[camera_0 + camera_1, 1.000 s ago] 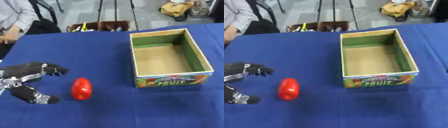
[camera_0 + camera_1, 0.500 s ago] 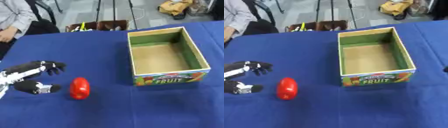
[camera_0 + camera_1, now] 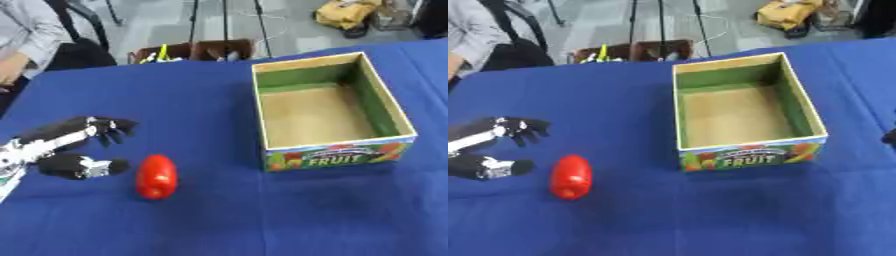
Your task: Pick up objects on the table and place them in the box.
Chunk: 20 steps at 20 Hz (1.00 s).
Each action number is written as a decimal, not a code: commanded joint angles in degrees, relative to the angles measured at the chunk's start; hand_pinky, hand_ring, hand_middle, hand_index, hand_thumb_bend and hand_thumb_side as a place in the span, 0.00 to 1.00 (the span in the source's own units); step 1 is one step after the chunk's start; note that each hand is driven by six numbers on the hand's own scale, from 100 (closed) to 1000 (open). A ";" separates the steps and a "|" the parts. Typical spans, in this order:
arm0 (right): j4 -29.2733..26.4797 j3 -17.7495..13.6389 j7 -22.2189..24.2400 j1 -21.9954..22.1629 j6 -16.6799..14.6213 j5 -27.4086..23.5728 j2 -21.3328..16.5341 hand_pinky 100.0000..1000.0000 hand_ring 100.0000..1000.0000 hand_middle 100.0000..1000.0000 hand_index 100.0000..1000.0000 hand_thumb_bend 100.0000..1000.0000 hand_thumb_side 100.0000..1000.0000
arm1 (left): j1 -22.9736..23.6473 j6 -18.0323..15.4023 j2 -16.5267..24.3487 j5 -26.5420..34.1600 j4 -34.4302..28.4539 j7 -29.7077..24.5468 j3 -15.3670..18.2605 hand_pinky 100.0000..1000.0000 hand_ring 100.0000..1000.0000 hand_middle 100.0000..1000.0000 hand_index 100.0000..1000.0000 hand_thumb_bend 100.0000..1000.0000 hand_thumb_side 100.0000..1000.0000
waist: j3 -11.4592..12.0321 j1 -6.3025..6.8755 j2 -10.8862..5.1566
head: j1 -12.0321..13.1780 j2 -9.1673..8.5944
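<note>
Red, smooth fruit [image 3: 157, 176] sits at three o'clock of the spread left hand [image 3: 72, 148]; a glancing touch could roll it away.

Even, diffuse overhead light, moderately bright. Whole frame soft, slightly blurred; fine detail lost. Blue table [image 3: 219, 215] matte, no glare. Faint soft shadows under red object [image 3: 157, 176] and along front of box [image 3: 337, 156]. Box interior shaded on green walls. Left hand [image 3: 74, 150] dark, fingers smeared. Background upper frame out of focus.
</note>
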 commanded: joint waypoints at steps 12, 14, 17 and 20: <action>-1.24 0.21 0.80 -0.40 -0.07 0.04 -1.31 0.33 0.22 0.32 0.46 0.17 0.67 | -2.22 -0.70 -0.74 -2.38 2.07 -2.81 -2.02 0.72 0.80 0.83 1.00 0.74 0.91 | -0.01 0.12 -0.64 | -0.42 -1.37; -1.24 0.24 0.90 -0.38 -0.04 0.08 -1.30 0.33 0.22 0.32 0.46 0.17 0.67 | -2.43 -1.00 -1.01 -2.51 1.98 -3.45 -2.15 0.74 0.82 0.83 1.00 0.78 0.92 | 0.04 0.20 -0.58 | -0.55 -1.47; -1.24 0.23 1.03 -0.28 0.06 0.18 -1.30 0.33 0.22 0.32 0.45 0.17 0.66 | -2.73 -1.40 -1.39 -3.11 1.98 -3.94 -2.37 0.75 0.83 0.83 1.00 0.84 0.93 | 0.19 0.37 -0.59 | -0.83 -1.64; -1.24 0.22 1.11 -0.15 0.16 0.25 -1.33 0.33 0.22 0.32 0.45 0.17 0.66 | -2.97 -1.63 -1.92 -3.91 2.49 -4.08 -2.77 0.75 0.84 0.83 0.99 0.85 0.94 | 0.45 0.56 -0.70 | -1.05 -1.59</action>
